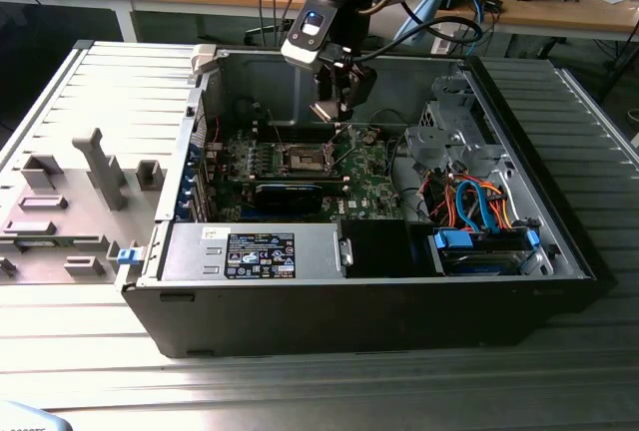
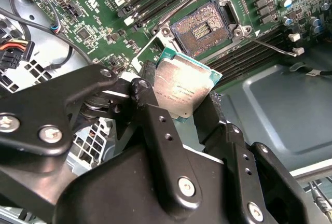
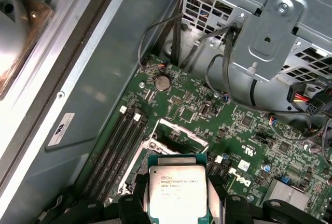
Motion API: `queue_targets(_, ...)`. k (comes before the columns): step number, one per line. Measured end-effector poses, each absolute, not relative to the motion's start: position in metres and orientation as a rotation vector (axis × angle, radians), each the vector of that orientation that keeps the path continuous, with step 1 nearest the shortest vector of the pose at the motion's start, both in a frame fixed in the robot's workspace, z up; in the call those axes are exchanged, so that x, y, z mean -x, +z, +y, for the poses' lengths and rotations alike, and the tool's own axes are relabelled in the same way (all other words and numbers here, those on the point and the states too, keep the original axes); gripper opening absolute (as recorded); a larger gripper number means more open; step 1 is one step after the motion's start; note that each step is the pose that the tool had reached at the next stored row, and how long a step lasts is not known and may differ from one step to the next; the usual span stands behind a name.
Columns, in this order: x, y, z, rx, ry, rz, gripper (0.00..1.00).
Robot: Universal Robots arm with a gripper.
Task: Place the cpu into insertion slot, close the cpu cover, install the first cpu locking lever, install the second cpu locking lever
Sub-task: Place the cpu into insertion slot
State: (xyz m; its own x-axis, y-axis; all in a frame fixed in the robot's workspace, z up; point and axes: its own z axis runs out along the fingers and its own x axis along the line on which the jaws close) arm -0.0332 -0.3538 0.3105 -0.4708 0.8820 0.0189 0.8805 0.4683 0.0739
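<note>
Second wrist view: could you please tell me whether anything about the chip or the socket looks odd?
Nothing looks damaged or misplaced. The chip is clamped in the gripper, apart from the open, empty socket on the green board. Its metal face looks blotchy, like smudges.

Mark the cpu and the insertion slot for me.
cpu [image 2: 181,92], second wrist view, middle of its metal face.
insertion slot [image 2: 203,27], second wrist view, its dark centre.

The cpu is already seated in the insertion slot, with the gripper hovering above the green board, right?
No. The cpu is not seated: the gripper grips it above the green board, and the insertion slot lies bare, as the second wrist view shows.
</note>
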Motion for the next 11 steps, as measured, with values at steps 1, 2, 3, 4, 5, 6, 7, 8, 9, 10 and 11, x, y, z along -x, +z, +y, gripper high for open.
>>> queue_targets(1, 0.0332, 0.3105, -0.3538, -1.606, 0.114, 2.672, 0.54)
queue_targets(2, 0.0332, 0.3105, -0.3538, -1.609, 0.114, 2.67, 0.54)
queue_targets(3, 0.0332, 0.3105, -0.3538, -1.611, 0.114, 2.669, 0.54)
queue_targets(4, 0.0332, 0.3105, -0.3538, -1.615, 0.114, 2.666, 0.54)
queue_targets(5, 0.0332, 0.3105, -0.3538, -1.619, 0.114, 2.664, 0.54)
queue_targets(6, 0.0332, 0.3105, -0.3538, -1.621, 0.114, 2.663, 0.54)
queue_targets(7, 0.0332, 0.3105, -0.3538, -1.623, 0.114, 2.661, 0.54)
queue_targets(8, 0.0332, 0.3105, -0.3538, -1.626, 0.114, 2.659, 0.54)
queue_targets(9, 0.0332, 0.3105, -0.3538, -1.628, 0.114, 2.658, 0.54)
queue_targets(10, 0.0332, 0.3105, -0.3538, -1.63, 0.114, 2.657, 0.54)
queue_targets(11, 0.0332, 0.3105, -0.3538, -1.632, 0.114, 2.655, 0.54)
